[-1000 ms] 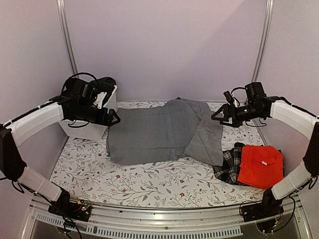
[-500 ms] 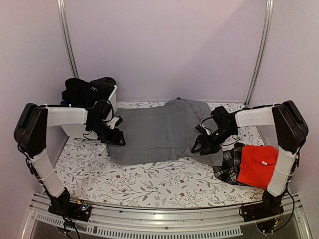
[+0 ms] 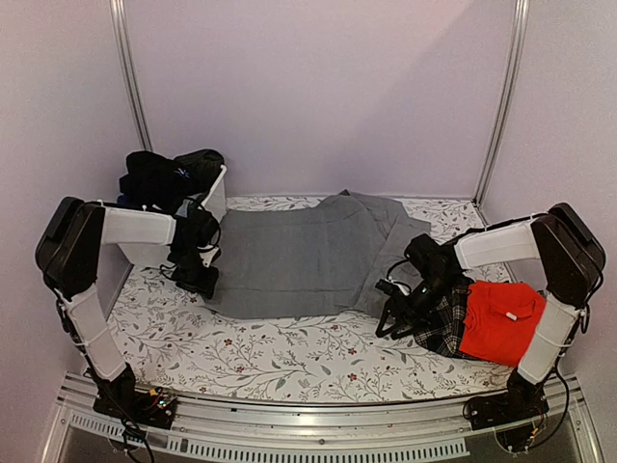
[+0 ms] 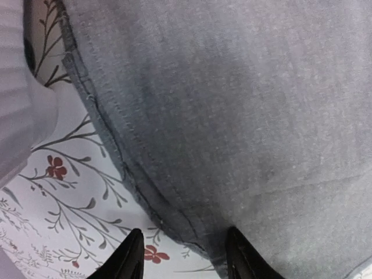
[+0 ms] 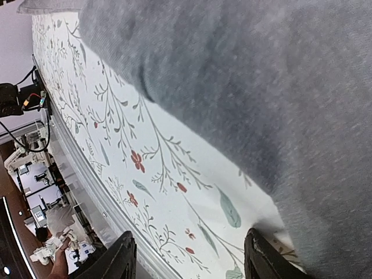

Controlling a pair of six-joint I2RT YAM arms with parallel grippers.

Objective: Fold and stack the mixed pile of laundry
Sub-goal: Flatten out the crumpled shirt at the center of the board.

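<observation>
A grey collared shirt point(image 3: 299, 256) lies spread flat across the middle of the floral table. My left gripper point(image 3: 198, 280) is down at its front left corner. In the left wrist view the gripper point(image 4: 185, 260) is open and straddles the stitched hem of the shirt point(image 4: 244, 116), one finger on cloth and one over bare table. My right gripper point(image 3: 390, 323) is low at the shirt's front right corner. In the right wrist view that gripper point(image 5: 192, 263) is open over the tablecloth, with the shirt's edge point(image 5: 261, 87) by one finger.
A white tub point(image 3: 214, 204) at the back left holds black garments point(image 3: 164, 174). A red shirt point(image 3: 501, 323) lies on plaid cloth point(image 3: 442, 328) at the front right, close beside my right gripper. The table's metal front rail point(image 3: 308, 424) runs along the near edge.
Both arms have come down from raised positions at the sides to the front corners of the grey shirt. Both pairs of jaws have narrowed.
</observation>
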